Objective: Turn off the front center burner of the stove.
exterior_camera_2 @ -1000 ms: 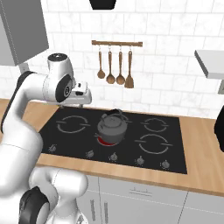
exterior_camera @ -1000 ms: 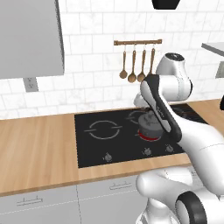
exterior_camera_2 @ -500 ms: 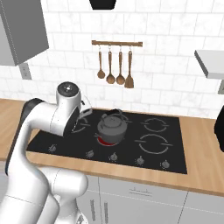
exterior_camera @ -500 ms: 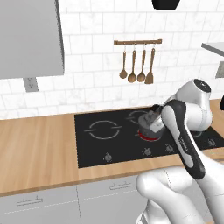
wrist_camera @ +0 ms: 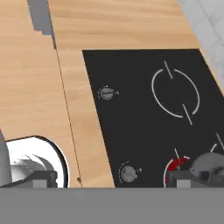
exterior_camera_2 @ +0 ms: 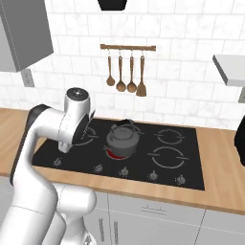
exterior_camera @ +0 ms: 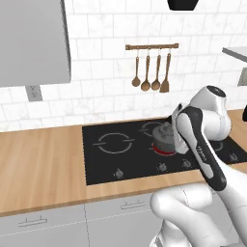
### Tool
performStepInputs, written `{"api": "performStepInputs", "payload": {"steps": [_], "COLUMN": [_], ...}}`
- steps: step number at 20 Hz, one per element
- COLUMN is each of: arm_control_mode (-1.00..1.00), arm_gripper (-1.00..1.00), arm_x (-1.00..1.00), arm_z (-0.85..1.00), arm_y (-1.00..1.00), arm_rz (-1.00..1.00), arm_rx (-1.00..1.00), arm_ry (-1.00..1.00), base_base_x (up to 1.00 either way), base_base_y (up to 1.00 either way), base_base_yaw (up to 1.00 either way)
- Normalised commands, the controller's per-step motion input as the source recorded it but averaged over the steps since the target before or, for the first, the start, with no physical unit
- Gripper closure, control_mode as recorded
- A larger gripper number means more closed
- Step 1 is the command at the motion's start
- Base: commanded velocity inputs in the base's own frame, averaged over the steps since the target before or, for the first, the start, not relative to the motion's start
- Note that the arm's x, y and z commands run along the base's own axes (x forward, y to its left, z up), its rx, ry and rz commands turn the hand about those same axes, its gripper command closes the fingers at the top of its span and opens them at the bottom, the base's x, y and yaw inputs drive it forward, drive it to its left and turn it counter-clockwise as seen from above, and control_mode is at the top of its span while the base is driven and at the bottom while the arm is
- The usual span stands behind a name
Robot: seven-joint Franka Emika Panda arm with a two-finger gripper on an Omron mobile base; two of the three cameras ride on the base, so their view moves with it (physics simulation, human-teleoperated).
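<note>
The stove (exterior_camera: 125, 159) is a black glass cooktop set in the wooden counter. Its front center burner (exterior_camera: 159, 149) shows a red rim, and a small grey pot (exterior_camera: 163, 134) stands on it. From the other side the red rim (exterior_camera_2: 112, 154) peeks out under the pot (exterior_camera_2: 123, 137). Small dark knobs (exterior_camera_2: 124, 171) line the stove's front edge. In the hand view my gripper (wrist_camera: 114, 180) hangs open above the front strip, close to one knob (wrist_camera: 127, 173), with another knob (wrist_camera: 106, 93) farther off. The red rim (wrist_camera: 176, 165) sits at the right fingertip.
Wooden spoons and a spatula (exterior_camera: 150, 72) hang on a wall rail behind the stove. Wooden counter (exterior_camera: 38, 164) stretches left of the cooktop. A grey-outlined ring (wrist_camera: 176, 93) marks the neighbouring burner. White drawer fronts (exterior_camera_2: 158, 215) run below the counter.
My arm has swung down from a raised pose and now leans low over the stove's front. The pot and the base views have not shifted.
</note>
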Motion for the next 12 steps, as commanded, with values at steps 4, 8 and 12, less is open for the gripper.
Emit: {"api": "performStepInputs", "payload": {"steps": [4,8,12], "arm_control_mode": [-1.00,-1.00,-1.00], "arm_gripper": [-1.00,-1.00,-1.00], "arm_x": [0.20,0.12,0.08], "arm_z": [-0.24,-0.51,-0.65], "arm_y": [-0.15,-0.19,-0.14], "arm_rz": [0.64,0.68,0.66], "arm_rx": [-0.18,-0.13,-0.14], "arm_ry": [0.01,0.00,0.00], "base_base_x": [0.00,0.00,0.00], "base_base_y": [0.00,0.00,0.00], "base_base_yaw": [0.00,0.00,0.00]}}
